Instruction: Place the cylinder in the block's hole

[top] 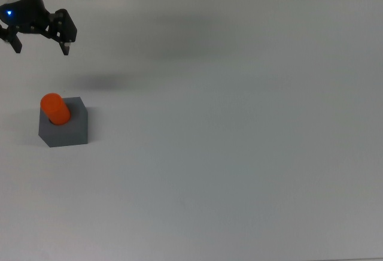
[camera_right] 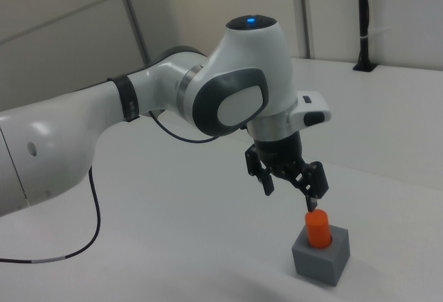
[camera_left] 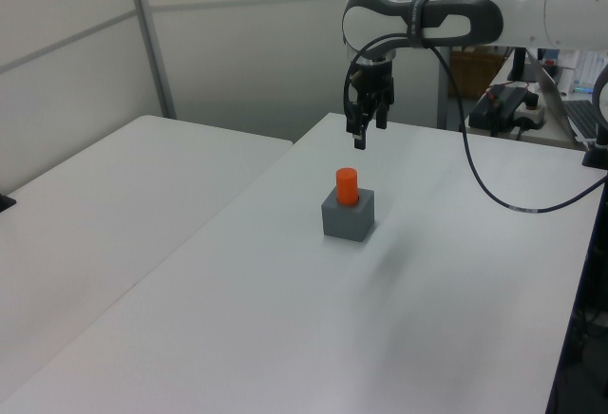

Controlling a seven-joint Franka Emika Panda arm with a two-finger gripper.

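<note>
Orange cylinder (top: 54, 108) upright in grey block (top: 64, 129) hole; gripper (top: 40, 46) spread, empty, hovering apart; no writing.

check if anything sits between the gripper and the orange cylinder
Nothing visible does. The gripper hangs open above the table, apart from the cylinder, which already stands upright in the block. The space between them is bare in all three views.

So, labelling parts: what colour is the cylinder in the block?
Bright orange; the cylinder shows best in the right view.
</note>
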